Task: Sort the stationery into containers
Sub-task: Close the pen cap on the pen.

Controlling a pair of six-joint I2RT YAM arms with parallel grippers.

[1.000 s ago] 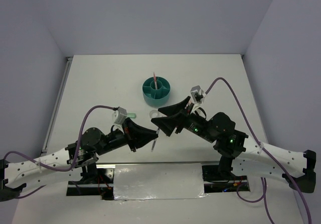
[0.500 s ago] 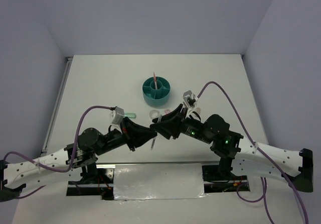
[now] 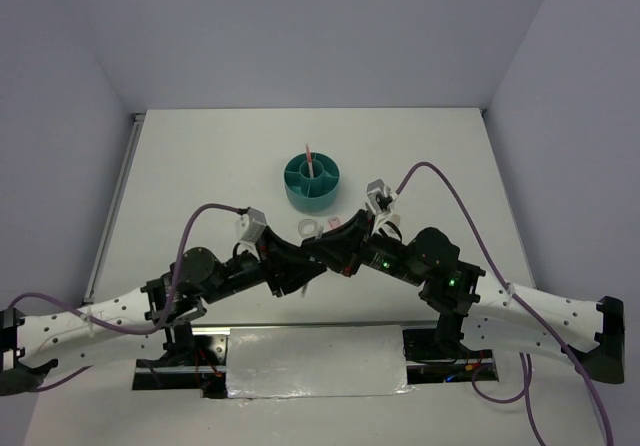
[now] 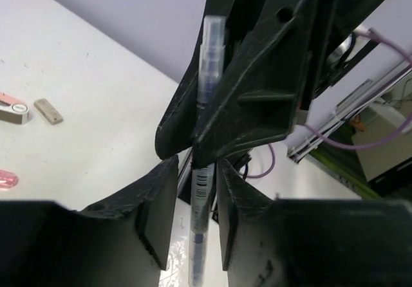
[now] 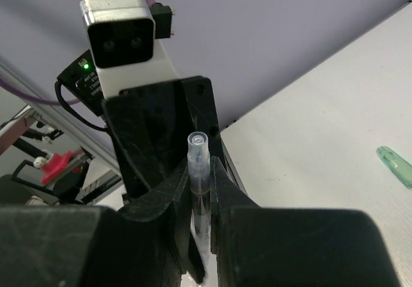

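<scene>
A thin clear pen with dark ink (image 4: 207,74) stands upright between both grippers, in front of the arms. My right gripper (image 5: 199,168) is shut on its upper part, just under the cap (image 5: 198,147). My left gripper (image 4: 196,171) brackets the lower barrel, and its jaws are open with a gap on each side. In the top view the two grippers meet tip to tip, left (image 3: 318,268) and right (image 3: 312,254). The teal organiser (image 3: 290,181) stands behind them with a pink-red pen (image 3: 309,159) upright in its centre cup.
A clear tape ring (image 3: 308,228) and a pink eraser (image 3: 335,219) lie just behind the grippers. A mint-green capsule (image 5: 394,165) lies on the table. A pink-white piece (image 4: 13,109) and a beige piece (image 4: 48,111) lie side by side.
The right gripper moved in to the left gripper and shut on the pen's upper part. The left jaws then opened off the barrel. The left arm shifted right.
</scene>
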